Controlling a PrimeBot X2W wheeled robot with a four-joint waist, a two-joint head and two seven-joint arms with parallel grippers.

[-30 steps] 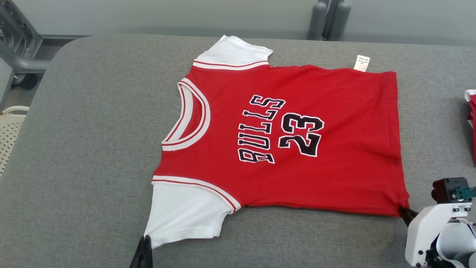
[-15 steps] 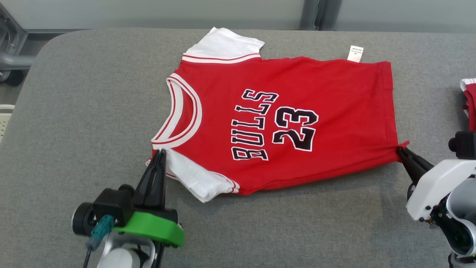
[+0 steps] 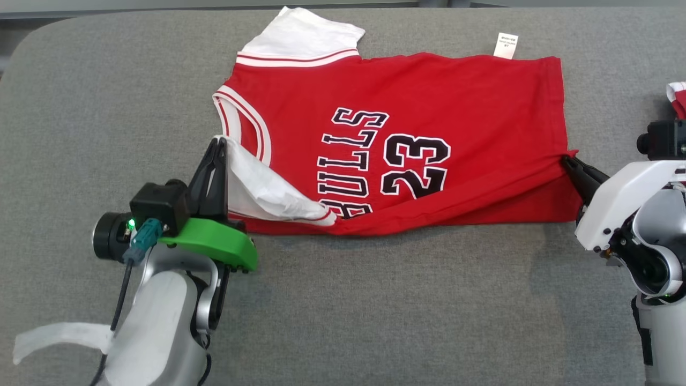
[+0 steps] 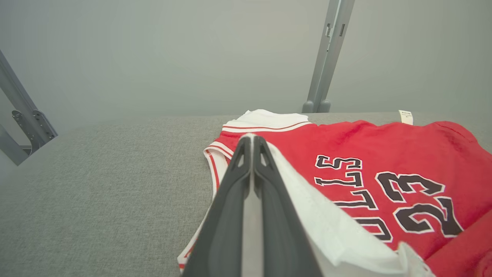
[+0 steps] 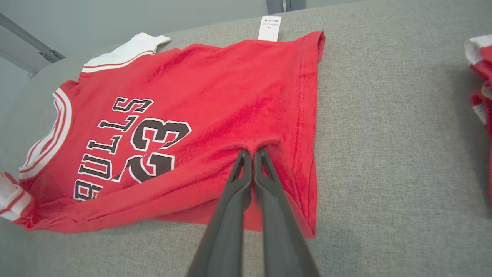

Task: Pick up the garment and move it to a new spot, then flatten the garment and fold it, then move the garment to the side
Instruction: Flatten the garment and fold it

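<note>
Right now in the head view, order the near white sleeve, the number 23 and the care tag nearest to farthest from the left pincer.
1. Near white sleeve: gripped by the left pincer.
2. Number 23: middle of the jersey.
3. Care tag: far right edge.

left gripper (image 3: 218, 143): two long dark-grey fingers (image 4: 230, 215), tapering to thin tips
left mount (image 3: 214, 245): bright green curved plate
left camera (image 3: 155, 203): black block, green light (image 3: 130, 221), teal plug (image 3: 143, 242), black cable (image 3: 115, 316)
left forearm (image 3: 155, 321): silver-grey shell, white strip (image 3: 53, 333) trailing
right gripper (image 3: 568, 161): same dark fingers
right wrist (image 3: 627, 195): white housing, small dark screws (image 3: 604, 232)
right camera (image 3: 662, 139): black block
right forearm (image 3: 656, 214): silver-grey shell, black joint (image 3: 648, 271)
</note>
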